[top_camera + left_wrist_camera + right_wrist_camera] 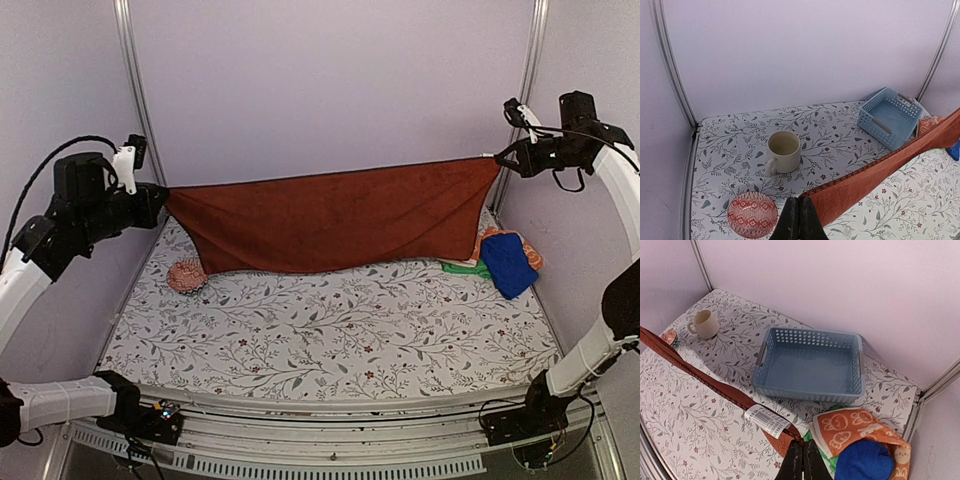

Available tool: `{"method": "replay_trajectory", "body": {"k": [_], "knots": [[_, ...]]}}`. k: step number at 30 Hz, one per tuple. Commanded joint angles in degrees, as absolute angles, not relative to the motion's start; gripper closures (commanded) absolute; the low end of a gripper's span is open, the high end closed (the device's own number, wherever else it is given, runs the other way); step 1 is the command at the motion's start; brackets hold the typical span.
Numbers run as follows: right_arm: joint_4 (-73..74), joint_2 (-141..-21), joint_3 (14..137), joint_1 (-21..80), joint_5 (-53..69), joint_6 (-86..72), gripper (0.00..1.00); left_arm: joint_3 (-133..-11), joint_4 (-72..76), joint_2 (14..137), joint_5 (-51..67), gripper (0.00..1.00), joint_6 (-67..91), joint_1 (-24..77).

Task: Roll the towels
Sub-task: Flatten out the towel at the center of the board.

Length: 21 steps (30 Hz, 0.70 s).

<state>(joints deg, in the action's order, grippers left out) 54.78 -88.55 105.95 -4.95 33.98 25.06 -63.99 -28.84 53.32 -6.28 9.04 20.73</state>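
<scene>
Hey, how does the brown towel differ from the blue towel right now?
The rust-brown towel hangs stretched out, one end pinched by the left gripper and the other by the right gripper. The blue towel lies loose on the orange patterned towel, and nothing holds it. The rust-brown towel is spread wide, while the blue towel is bunched into a small heap. Both are soft cloths, and neither is rolled yet.

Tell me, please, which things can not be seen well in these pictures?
- Top view: the brown towel, stretched between the left gripper and right gripper, hides the cup and the basket behind it.
- Top view: the green towel lies mostly under the blue towel and orange towel.
- Right wrist view: the label print is too small to read.
- Top view: the towel's corner covers part of the bowl.
</scene>
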Motion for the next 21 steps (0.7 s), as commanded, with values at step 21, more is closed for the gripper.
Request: {"method": "replay_trajectory", "body": {"k": [21], "knots": [[52.0, -57.4, 66.7, -5.4, 39.2, 38.4, 0.96, -46.7, -39.3, 30.3, -0.7, 1.00, 27.2, 20.4]]}}
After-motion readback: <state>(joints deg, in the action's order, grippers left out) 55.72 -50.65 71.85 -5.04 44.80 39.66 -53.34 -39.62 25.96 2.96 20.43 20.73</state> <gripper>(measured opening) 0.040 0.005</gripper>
